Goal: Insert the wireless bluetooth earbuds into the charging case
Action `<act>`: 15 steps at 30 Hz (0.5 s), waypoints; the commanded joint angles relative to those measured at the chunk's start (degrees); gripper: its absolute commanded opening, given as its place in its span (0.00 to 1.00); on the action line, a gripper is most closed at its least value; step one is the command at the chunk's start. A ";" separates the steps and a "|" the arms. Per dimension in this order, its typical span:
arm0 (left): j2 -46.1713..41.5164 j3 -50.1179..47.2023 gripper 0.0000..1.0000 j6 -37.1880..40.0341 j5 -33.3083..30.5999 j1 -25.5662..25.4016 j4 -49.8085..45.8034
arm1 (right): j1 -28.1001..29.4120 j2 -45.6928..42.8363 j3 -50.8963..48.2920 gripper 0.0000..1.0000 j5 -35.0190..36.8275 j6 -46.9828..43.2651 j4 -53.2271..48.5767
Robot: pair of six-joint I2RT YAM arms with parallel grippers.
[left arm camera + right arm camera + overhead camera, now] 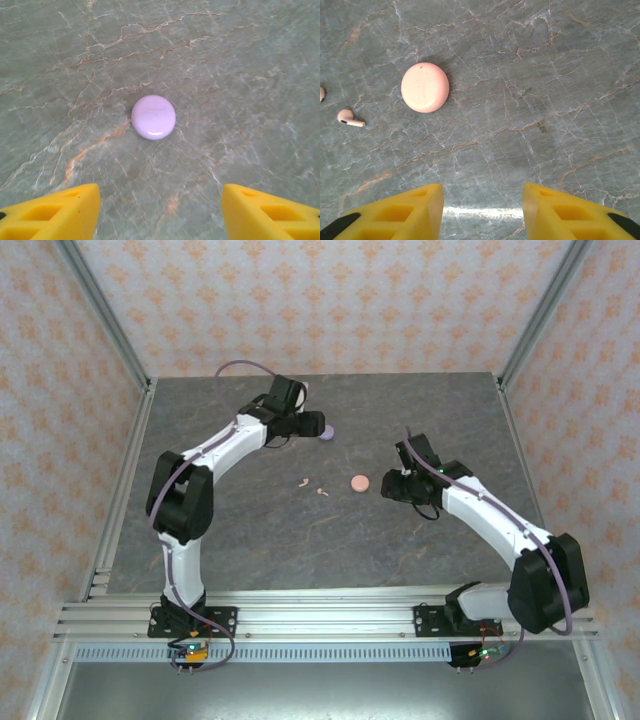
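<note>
Both claws apart over the marble surface (260, 540)
Left claw (160, 202) hovers near the closed lilac charging case (153, 117). Right claw (482, 200) faces the closed pink charging case (425, 87) (two pink earbuds (349, 118) lie loose nearby).

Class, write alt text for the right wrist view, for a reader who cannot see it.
A closed round pink case lies on a grey veined table, with one pink earbud apart to its left and a second earbud cut off at the edge. The right end effector is open, yellow fingers at the bottom.
</note>
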 commanded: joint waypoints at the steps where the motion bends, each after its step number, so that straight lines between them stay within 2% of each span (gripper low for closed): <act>1: -2.66 -5.49 0.64 -1.04 3.22 -0.27 1.24 | -0.03 3.30 1.60 0.46 -1.35 -1.07 2.28; 6: -5.77 -10.57 0.61 -1.52 4.25 -3.72 1.56 | 0.01 8.99 2.58 0.45 -4.79 -0.70 5.34; 11: -3.38 -10.19 0.55 -2.92 4.39 -7.01 2.44 | -0.04 12.78 2.17 0.37 -8.33 1.41 9.14; 15: 1.79 -8.00 0.52 -4.51 5.17 -8.46 2.92 | -0.04 15.13 1.71 0.32 -10.61 2.59 11.39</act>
